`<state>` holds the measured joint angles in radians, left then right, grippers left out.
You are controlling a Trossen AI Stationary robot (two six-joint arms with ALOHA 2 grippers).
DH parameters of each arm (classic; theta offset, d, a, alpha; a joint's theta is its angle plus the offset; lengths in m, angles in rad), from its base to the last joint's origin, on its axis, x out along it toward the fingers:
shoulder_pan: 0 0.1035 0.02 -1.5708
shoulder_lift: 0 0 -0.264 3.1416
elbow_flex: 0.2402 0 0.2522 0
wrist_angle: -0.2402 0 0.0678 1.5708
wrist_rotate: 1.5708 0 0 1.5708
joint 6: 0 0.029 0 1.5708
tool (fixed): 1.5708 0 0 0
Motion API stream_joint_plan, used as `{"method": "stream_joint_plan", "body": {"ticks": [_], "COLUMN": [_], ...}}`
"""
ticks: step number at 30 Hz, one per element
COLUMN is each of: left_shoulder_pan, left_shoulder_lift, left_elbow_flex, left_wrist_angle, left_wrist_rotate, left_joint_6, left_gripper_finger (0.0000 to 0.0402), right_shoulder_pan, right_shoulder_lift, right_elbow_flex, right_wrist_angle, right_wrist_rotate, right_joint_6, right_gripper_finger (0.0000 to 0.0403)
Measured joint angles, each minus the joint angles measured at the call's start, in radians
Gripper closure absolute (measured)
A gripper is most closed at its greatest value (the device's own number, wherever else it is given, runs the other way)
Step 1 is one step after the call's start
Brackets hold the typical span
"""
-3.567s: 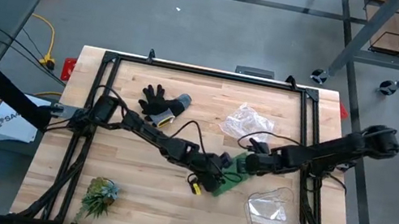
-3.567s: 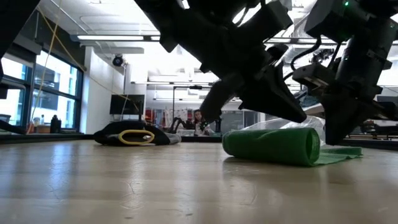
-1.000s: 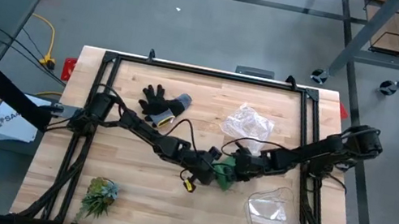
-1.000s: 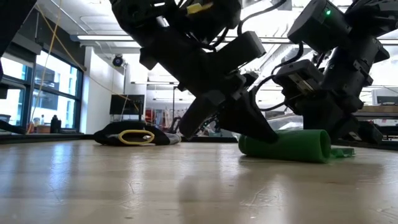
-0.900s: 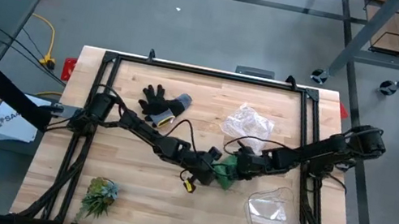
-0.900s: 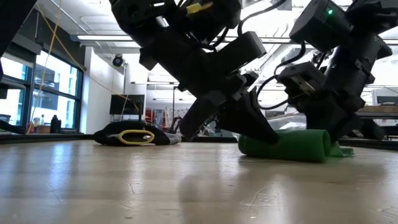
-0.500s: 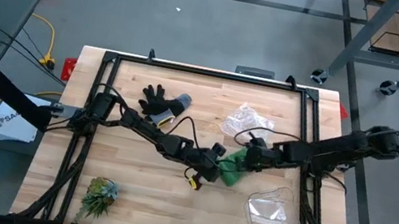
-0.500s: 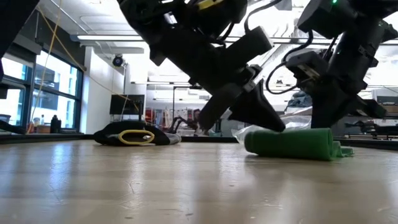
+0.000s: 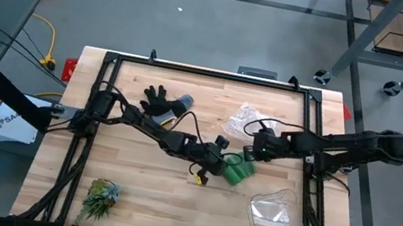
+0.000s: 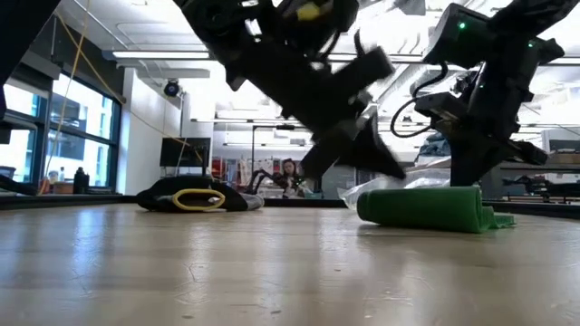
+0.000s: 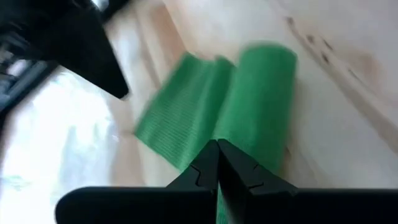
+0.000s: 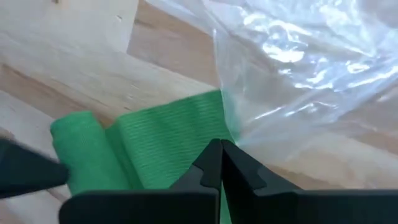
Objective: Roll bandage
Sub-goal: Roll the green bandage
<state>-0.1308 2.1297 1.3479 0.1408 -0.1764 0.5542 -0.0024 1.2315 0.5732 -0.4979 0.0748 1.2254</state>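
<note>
**Green fabric bandage, mostly rolled, loose tail remaining**

Item: plain mid-green soft fabric bandage [image 9: 236,170], lying on the pale wooden counter [image 9: 144,203] right of centre. Most of it is wound into a cylinder [image 10: 419,207]; a short flat tail [image 12: 177,144] extends toward a crumpled clear plastic bag [image 9: 249,123], its end just beside the plastic.

Attendants: left gripper [image 9: 220,159], jaws pressed together, beside the roll. Right gripper [image 9: 258,148], jaws likewise together, above the tail.

Handling note: judged late in the task. To finish well, pin the tail flat with one tip while the other nudges the cylinder evenly along it, keeping edges square and clear of the bag.

Also present: black-and-grey glove [image 9: 162,103]; spiky green plant tuft [image 9: 101,196].
</note>
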Motion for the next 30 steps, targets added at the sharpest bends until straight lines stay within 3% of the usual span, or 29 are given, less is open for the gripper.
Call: {"method": "stream_joint_plan", "body": {"ticks": [12, 16, 21, 27, 30], "left_shoulder_pan": [-0.007, -0.007, 0.0, 0.006, 0.002], "left_shoulder_lift": [-0.038, -0.039, -0.039, -0.093, -0.152], "left_elbow_flex": [0.098, 0.117, 0.117, 0.114, 0.107], "left_wrist_angle": [-0.01, -0.013, -0.063, -0.177, -0.233], "left_wrist_rotate": [-0.009, 0.026, 0.035, -0.047, -0.107], "left_joint_6": [-0.023, -0.048, -0.071, -0.182, -0.324], "left_gripper_finger": [0.0402, 0.0401, 0.0401, 0.0402, 0.0401], "right_shoulder_pan": [-0.026, -0.026, -0.043, -0.106, -0.146], "right_shoulder_lift": [-0.083, -0.056, -0.018, 0.056, 0.088], "right_elbow_flex": [0.002, 0.002, 0.002, 0.002, 0.002], "right_wrist_angle": [-0.065, -0.096, -0.04, -0.005, 0.063], "right_wrist_rotate": [-0.046, -0.131, -0.138, -0.148, -0.143], "right_joint_6": [-0.106, -0.155, -0.22, -0.354, -0.416], "right_gripper_finger": [0.0403, 0.0403, 0.0403, 0.0403, 0.0403]}}
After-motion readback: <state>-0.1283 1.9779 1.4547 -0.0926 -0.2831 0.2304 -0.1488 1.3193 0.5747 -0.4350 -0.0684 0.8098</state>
